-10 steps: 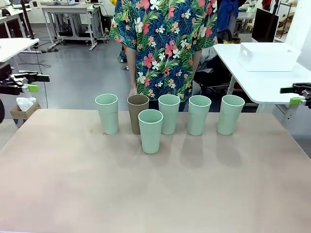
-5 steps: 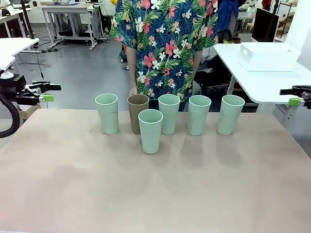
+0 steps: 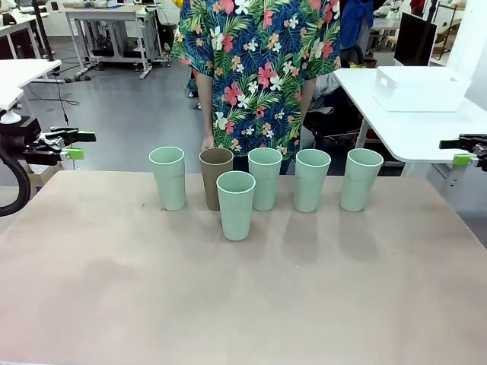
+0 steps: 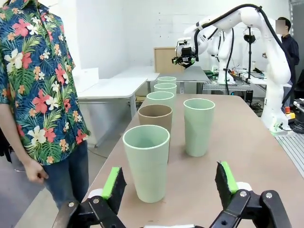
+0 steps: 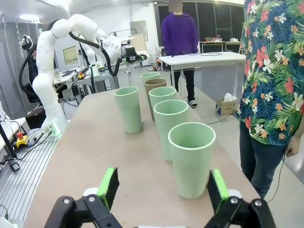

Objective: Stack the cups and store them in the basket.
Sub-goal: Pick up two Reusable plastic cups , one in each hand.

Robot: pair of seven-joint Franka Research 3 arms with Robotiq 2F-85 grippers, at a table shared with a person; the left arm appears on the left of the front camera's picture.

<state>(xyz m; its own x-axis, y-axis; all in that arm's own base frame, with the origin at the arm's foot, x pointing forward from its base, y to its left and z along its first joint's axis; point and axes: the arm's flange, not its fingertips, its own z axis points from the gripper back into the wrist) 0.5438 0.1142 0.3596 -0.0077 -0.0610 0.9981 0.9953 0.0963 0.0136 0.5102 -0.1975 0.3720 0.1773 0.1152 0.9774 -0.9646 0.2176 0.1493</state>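
Six matte tapered cups stand upright on the table: four mint green and a brown cup in a row, one mint cup just in front. The white basket sits on a side table. The left gripper and right gripper gape wide, empty.

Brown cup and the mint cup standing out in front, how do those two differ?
Colour: the brown cup is brown, the front mint cup pale green. Place: the brown cup stands in the far row with the other cups; the front mint cup stands alone, nearer the robot. Both are upright, handleless and the same tapered shape.
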